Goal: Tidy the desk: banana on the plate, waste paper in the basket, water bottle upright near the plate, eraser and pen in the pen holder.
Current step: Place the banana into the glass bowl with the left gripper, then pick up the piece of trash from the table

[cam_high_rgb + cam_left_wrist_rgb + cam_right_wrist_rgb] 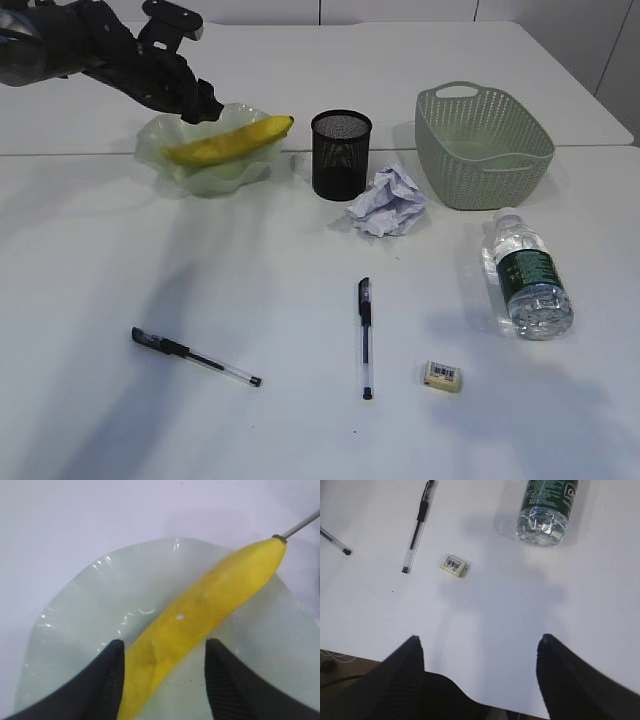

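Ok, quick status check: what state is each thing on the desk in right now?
banana: lying in the plate, tip over the rim
left gripper: jaws open either side of the banana
right gripper: open, empty, above the desk edge
waste paper: crumpled, on the desk, outside the basket
water bottle: lying on its side
pen holder: upright
two pens: flat on the desk
eraser: on the desk

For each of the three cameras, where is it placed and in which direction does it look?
Exterior view: raised at the front, slanting down across the table; the left arm reaches over the plate.
Left wrist view: looks down past the left gripper, its fingers either side of the banana.
Right wrist view: above the near table edge, right gripper open and empty, facing the eraser and bottle.
Shared: exterior and left wrist both show the banana.
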